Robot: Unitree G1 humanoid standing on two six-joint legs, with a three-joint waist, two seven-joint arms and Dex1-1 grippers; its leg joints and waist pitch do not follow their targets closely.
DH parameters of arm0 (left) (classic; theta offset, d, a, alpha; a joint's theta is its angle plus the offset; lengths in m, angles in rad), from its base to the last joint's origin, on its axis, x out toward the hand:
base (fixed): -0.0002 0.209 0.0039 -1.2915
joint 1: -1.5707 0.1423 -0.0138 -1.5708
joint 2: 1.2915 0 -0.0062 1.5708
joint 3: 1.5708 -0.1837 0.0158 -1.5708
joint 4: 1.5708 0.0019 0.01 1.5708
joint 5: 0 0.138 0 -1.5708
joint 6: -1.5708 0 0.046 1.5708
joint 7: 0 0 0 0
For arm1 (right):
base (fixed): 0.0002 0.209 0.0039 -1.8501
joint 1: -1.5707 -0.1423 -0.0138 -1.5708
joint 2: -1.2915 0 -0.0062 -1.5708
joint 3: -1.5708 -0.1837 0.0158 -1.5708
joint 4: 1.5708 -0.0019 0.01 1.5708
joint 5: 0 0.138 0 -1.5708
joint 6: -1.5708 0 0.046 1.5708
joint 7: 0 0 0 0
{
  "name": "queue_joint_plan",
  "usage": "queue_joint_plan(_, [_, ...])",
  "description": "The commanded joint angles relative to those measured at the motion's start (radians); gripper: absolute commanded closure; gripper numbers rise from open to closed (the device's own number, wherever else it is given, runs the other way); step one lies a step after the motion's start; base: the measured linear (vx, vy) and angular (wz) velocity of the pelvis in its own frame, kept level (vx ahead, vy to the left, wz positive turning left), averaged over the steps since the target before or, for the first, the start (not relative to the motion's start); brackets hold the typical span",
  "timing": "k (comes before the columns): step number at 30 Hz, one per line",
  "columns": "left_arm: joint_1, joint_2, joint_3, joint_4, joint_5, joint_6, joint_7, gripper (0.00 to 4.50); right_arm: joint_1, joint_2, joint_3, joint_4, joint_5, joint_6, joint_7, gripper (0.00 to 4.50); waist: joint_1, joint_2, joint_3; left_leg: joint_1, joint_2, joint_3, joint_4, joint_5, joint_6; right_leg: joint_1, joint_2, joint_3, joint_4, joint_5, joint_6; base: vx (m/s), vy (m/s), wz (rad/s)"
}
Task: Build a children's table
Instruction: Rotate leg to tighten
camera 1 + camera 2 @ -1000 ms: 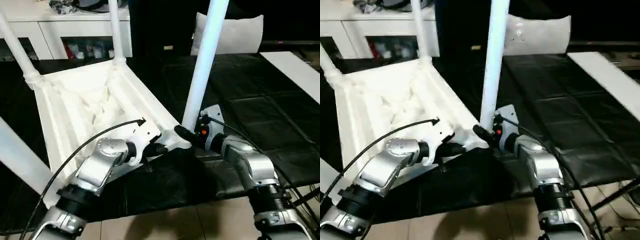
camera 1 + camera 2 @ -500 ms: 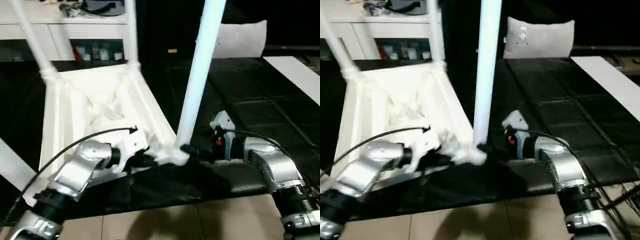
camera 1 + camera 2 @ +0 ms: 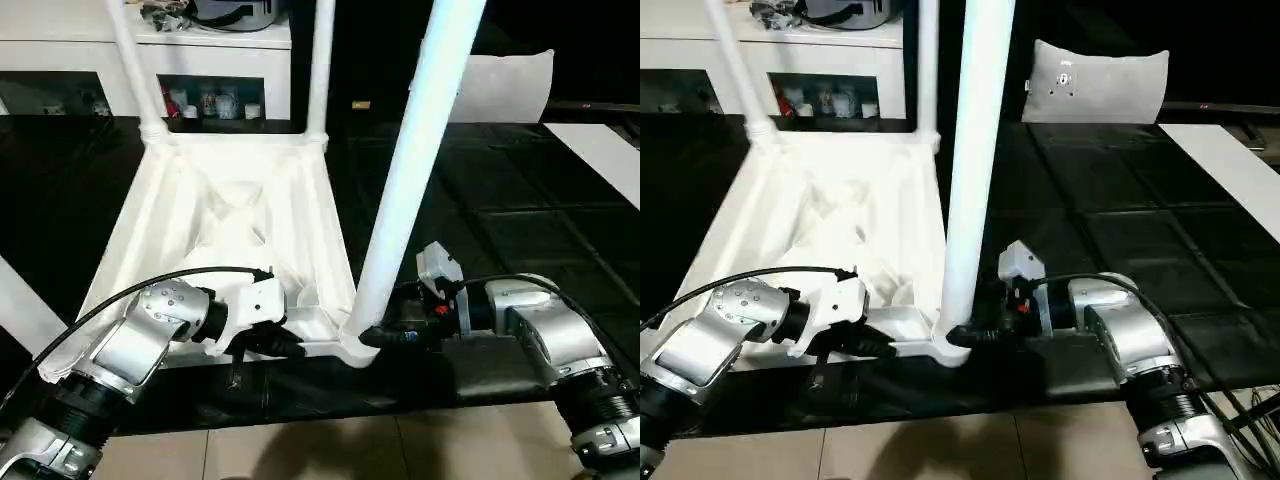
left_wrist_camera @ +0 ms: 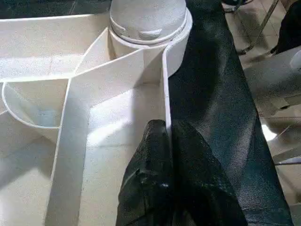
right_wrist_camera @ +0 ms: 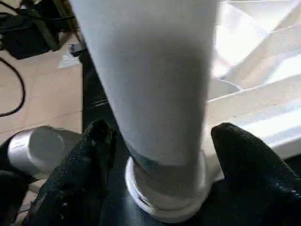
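Left eye view: the children's table [image 3: 235, 215] lies upside down on a black tabletop [image 3: 520, 210], ribbed underside up, its near rim close to the tabletop's front edge. Legs stand in its far corner sockets, and one thick leg [image 3: 415, 170] rises from the near corner socket. The left gripper [image 3: 290, 347] reaches to the near rim; the right gripper [image 3: 385, 335] sits at the base of that leg.

Right eye view: a white cabinet [image 3: 840, 60] with shelves stands beyond the tabletop's far edge.

Left wrist view: the left fingers [image 4: 157, 155] are pressed together, pinching the table's thin rim wall just below the corner socket.

Right wrist view: the right fingers [image 5: 96, 141] are spread, one on each side of the leg's base, apart from it.
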Motion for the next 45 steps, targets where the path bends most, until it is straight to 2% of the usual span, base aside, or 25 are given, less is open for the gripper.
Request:
queue_joint_plan(1, [-0.008,-0.002,-0.048,-0.009,0.008,-0.019,-0.05,4.5,-0.008,-0.005,0.011,0.001,0.002,0.008,0.024,1.4,-0.005,0.002,-0.061,-0.016,0.021,0.006,-0.069,-0.083,0.05,0.068,-0.074,0.08,-0.075,-0.368,-0.007,0.0,0.0,0.0])
queue_joint_plan(7, [-0.008,-0.001,-0.047,-0.005,0.007,-0.022,-0.055,4.5,0.002,-0.009,0.014,-0.015,0.013,0.023,0.038,1.85,-0.003,0.003,-0.062,-0.017,0.024,0.005,-0.069,-0.067,0.05,0.069,-0.074,0.083,-0.067,-0.328,-0.024,0.0,0.0,0.0])
queue_joint_plan(13, [0.01,-0.025,-0.019,-0.019,-0.014,0.03,-0.008,4.5,0.052,0.011,-0.003,-0.104,0.069,0.125,-0.008,2.37,0.001,0.005,-0.061,-0.016,0.023,0.005,-0.07,-0.078,0.043,0.07,-0.073,0.081,-0.073,-0.352,-0.007,0.0,0.0,0.0])
queue_joint_plan(19, [0.019,-0.077,0.013,-0.049,-0.027,0.129,0.081,4.5,0.073,0.08,-0.019,-0.154,0.023,0.235,-0.218,2.46,-0.005,0.005,-0.055,-0.014,0.014,0.007,-0.07,-0.111,0.026,0.067,-0.07,0.072,-0.09,-0.432,0.031,0.0,0.0,0.0])
queue_joint_plan(22, [0.013,-0.12,0.029,-0.055,-0.031,0.177,0.14,4.5,0.063,0.144,-0.036,-0.153,-0.013,0.296,-0.365,2.47,-0.016,0.009,-0.052,-0.01,0.004,0.006,-0.064,-0.159,0.01,0.064,-0.067,0.052,-0.113,-0.525,0.086,0.0,0.0,0.0])
queue_joint_plan(24, [-0.007,-0.17,0.048,-0.04,-0.021,0.228,0.217,4.5,0.025,0.232,-0.092,-0.098,-0.044,0.347,-0.561,2.47,-0.045,0.01,-0.049,-0.011,0.002,0.002,-0.058,-0.206,0.001,0.062,-0.062,0.028,-0.133,-0.567,0.123,0.0,0.0,0.0])
queue_joint_plan(25, [-0.025,-0.21,0.067,-0.021,-0.013,0.261,0.279,4.5,0.0,0.276,-0.129,-0.057,-0.057,0.352,-0.67,2.47,-0.052,0.017,-0.049,-0.009,0.003,-0.002,-0.055,-0.227,0.0,0.064,-0.063,0.018,-0.138,-0.578,0.129,0.0,0.0,0.0])
queue_joint_plan(26, [-0.036,-0.235,0.079,-0.01,-0.01,0.28,0.318,4.5,-0.013,0.298,-0.151,-0.035,-0.062,0.347,-0.732,2.47,-0.074,0.02,-0.05,-0.018,0.017,-0.011,-0.058,-0.264,0.005,0.077,-0.064,0.005,-0.142,-0.574,0.142,0.0,0.0,0.0])
queue_joint_plan(27, [-0.041,-0.248,0.085,-0.005,-0.008,0.29,0.337,4.5,-0.019,0.308,-0.161,-0.024,-0.064,0.344,-0.762,2.47,-0.075,0.03,-0.052,-0.015,0.035,-0.019,-0.064,-0.292,0.008,0.085,-0.069,0.007,-0.139,-0.562,0.135,0.0,0.0,0.0])
queue_joint_plan(28, [-0.07,-0.33,0.125,0.029,-0.006,0.333,0.458,4.5,-0.051,0.348,-0.209,0.045,-0.066,0.301,-0.89,2.47,-0.086,0.036,-0.053,-0.024,0.093,-0.04,-0.099,-0.39,0.023,0.106,-0.077,0.041,-0.083,-0.46,0.098,0.0,0.0,0.0])
queue_joint_plan(29, [-0.07,-0.33,0.125,0.029,-0.006,0.333,0.458,4.5,-0.051,0.348,-0.209,0.045,-0.066,0.301,-0.89,2.47,-0.087,0.037,-0.049,-0.023,0.109,-0.044,-0.113,-0.418,0.022,0.103,-0.079,0.061,-0.055,-0.416,0.076,0.0,0.0,0.0])
queue_joint_plan(30, [-0.077,-0.356,0.137,0.036,-0.004,0.347,0.493,4.5,-0.056,0.355,-0.217,0.057,-0.072,0.287,-0.917,2.47,-0.084,0.023,-0.047,-0.002,0.079,-0.029,-0.101,-0.426,0.011,0.08,-0.086,0.079,-0.077,-0.429,0.056,0.0,0.0,0.0])
queue_joint_plan(31, [-0.079,-0.372,0.138,0.036,-0.002,0.352,0.51,4.5,-0.057,0.363,-0.225,0.06,-0.071,0.282,-0.927,2.14,-0.089,0.009,-0.043,0.007,0.035,-0.013,-0.076,-0.39,0.005,0.062,-0.089,0.069,-0.11,-0.516,0.064,0.0,0.0,0.0])
queue_joint_plan(32, [-0.08,-0.379,0.139,0.036,-0.001,0.354,0.517,4.5,-0.057,0.366,-0.229,0.061,-0.071,0.28,-0.931,1.95,-0.082,-0.006,-0.04,0.014,-0.03,0.013,-0.035,-0.268,0.017,0.043,-0.087,0.037,-0.148,-0.677,0.119,0.0,0.0,0.0])
queue_joint_plan(33, [-0.08,-0.39,0.136,0.033,0.003,0.356,0.527,4.5,-0.056,0.374,-0.238,0.057,-0.067,0.282,-0.933,1.95,-0.077,-0.007,-0.047,-0.003,-0.034,0.014,-0.043,-0.204,0.046,0.059,-0.083,0.034,-0.146,-0.676,0.151,0.0,0.0,0.0])
queue_joint_plan(34, [-0.071,-0.38,0.117,0.019,0.015,0.341,0.505,4.5,-0.045,0.371,-0.234,0.035,-0.076,0.277,-0.903,1.72,-0.07,0.004,-0.055,-0.013,-0.017,0.006,-0.057,-0.162,0.053,0.07,-0.076,0.038,-0.139,-0.591,0.154,0.055,-0.018,0.0])
queue_joint_plan(36, [-0.064,-0.366,0.108,0.015,0.023,0.323,0.49,4.5,-0.037,0.364,-0.225,0.023,-0.083,0.267,-0.882,1.6,-0.067,0.009,-0.06,-0.009,-0.001,0.001,-0.064,-0.13,0.05,0.067,-0.073,0.047,-0.126,-0.49,0.122,0.058,-0.016,0.06])
queue_joint_plan(37, [-0.059,-0.352,0.104,0.014,0.029,0.307,0.479,4.5,-0.03,0.356,-0.217,0.017,-0.087,0.255,-0.87,1.48,-0.062,0.008,-0.065,-0.011,0.007,-0.003,-0.068,-0.083,0.047,0.068,-0.073,0.057,-0.104,-0.393,0.074,0.066,-0.008,0.11])
queue_joint_plan(38, [-0.057,-0.348,0.104,0.013,0.03,0.305,0.476,4.5,-0.029,0.352,-0.216,0.017,-0.088,0.251,-0.868,1.39,-0.058,0.009,-0.071,-0.022,0.015,-0.007,-0.069,-0.011,0.049,0.074,-0.074,0.067,-0.076,-0.287,0.027,0.066,-0.008,0.11])
queue_joint_plan(39, [-0.055,-0.343,0.103,0.012,0.03,0.304,0.473,4.5,-0.026,0.348,-0.214,0.017,-0.089,0.246,-0.864,1.39,-0.056,0.01,-0.074,-0.027,0.018,-0.009,-0.066,0.027,0.053,0.076,-0.074,0.072,-0.064,-0.232,0.007,0.064,-0.008,-0.01])
queue_joint_plan(40, [-0.045,-0.324,0.097,0.008,0.031,0.288,0.458,4.5,-0.018,0.329,-0.205,0.015,-0.084,0.219,-0.837,1.27,-0.049,0.009,-0.082,-0.036,0.016,-0.012,-0.057,0.111,0.064,0.08,-0.072,0.078,-0.038,-0.112,-0.026,0.05,-0.011,-0.04])
queue_joint_plan(41, [-0.037,-0.307,0.092,0.006,0.031,0.277,0.441,4.5,-0.01,0.309,-0.201,0.007,-0.074,0.204,-0.805,1.27,-0.051,0.004,-0.079,-0.039,0.012,-0.009,-0.053,0.147,0.08,0.075,-0.069,0.083,-0.026,-0.042,-0.062,0.05,-0.011,-0.04])
queue_joint_plan(43, [-0.029,-0.283,0.083,0.004,0.027,0.257,0.413,4.5,0.0,0.279,-0.196,-0.008,-0.056,0.191,-0.754,1.0,-0.045,0.007,-0.076,-0.038,0.011,-0.003,-0.052,0.127,0.098,0.073,-0.072,0.085,-0.025,-0.048,-0.088,0.0,0.0,0.0])
queue_joint_plan(44, [-0.025,-0.268,0.08,0.002,0.022,0.255,0.392,4.5,0.003,0.26,-0.196,-0.016,-0.051,0.187,-0.725,0.97,-0.043,0.014,-0.075,-0.037,0.01,0.0,-0.051,0.101,0.103,0.073,-0.071,0.085,-0.032,-0.076,-0.088,0.0,0.0,0.0])
queue_joint_plan(45, [-0.025,-0.268,0.08,0.002,0.022,0.255,0.392,4.5,0.003,0.26,-0.196,-0.016,-0.051,0.187,-0.725,0.91,-0.039,0.012,-0.07,-0.035,0.011,0.004,-0.054,0.066,0.099,0.071,-0.072,0.085,-0.04,-0.128,-0.078,0.0,0.0,0.0])
